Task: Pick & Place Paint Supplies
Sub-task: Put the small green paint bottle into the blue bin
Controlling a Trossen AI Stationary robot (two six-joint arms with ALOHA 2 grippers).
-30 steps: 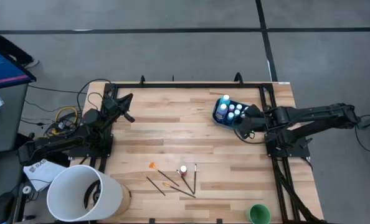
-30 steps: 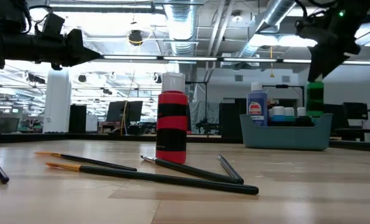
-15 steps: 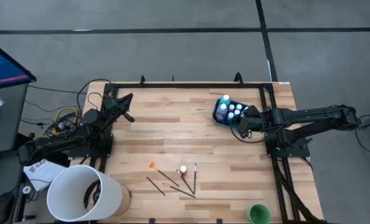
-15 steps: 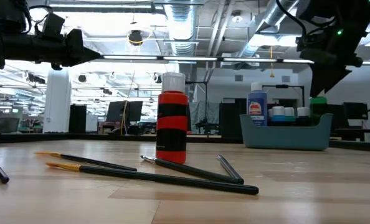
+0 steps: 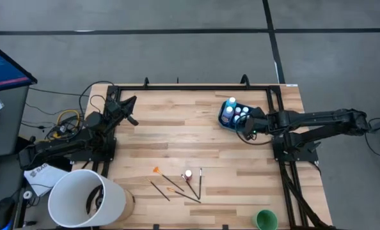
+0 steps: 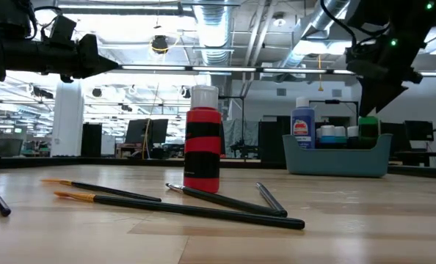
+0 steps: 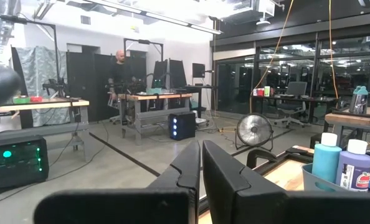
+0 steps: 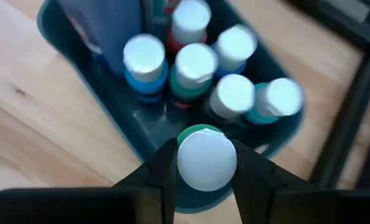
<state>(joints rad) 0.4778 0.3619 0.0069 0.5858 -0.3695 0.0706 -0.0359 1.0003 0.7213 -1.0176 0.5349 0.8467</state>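
Right gripper (image 8: 200, 163) is clamped on a green paint bottle (image 8: 205, 155) with a white cap — fingers pressed against both sides of the cap, the bottle inside the near end of the teal tub (image 8: 126, 124). In the low view the green bottle (image 6: 368, 126) sits at about the height of the tub's rim (image 6: 335, 158); whether it touches the tub floor cannot be told. The tub (image 5: 226, 120) stands near the table's far right corner, with the right gripper (image 5: 249, 127) just beside its right side.

Inside the tub: a cluster of white-capped bottles (image 8: 194, 65) — blue, green, red and teal bodies packed together — plus a taller blue bottle (image 6: 302, 123) at one end.

Still out on the table (image 5: 177, 137), toward the middle of the near edge: a red bottle with black bands (image 6: 203, 139) standing upright, and several thin brushes (image 6: 225, 202) lying flat around it, two with orange tips (image 6: 71, 191).

Left gripper (image 5: 131, 110) waits near the far left corner, above the table, well apart from everything; its fingers (image 7: 191, 168) are pressed together, holding nothing.

White bucket (image 5: 87, 198) at the near left corner; a small green cup (image 5: 266, 220) at the near edge toward the right. A person (image 7: 118, 81) stands far off in the room.
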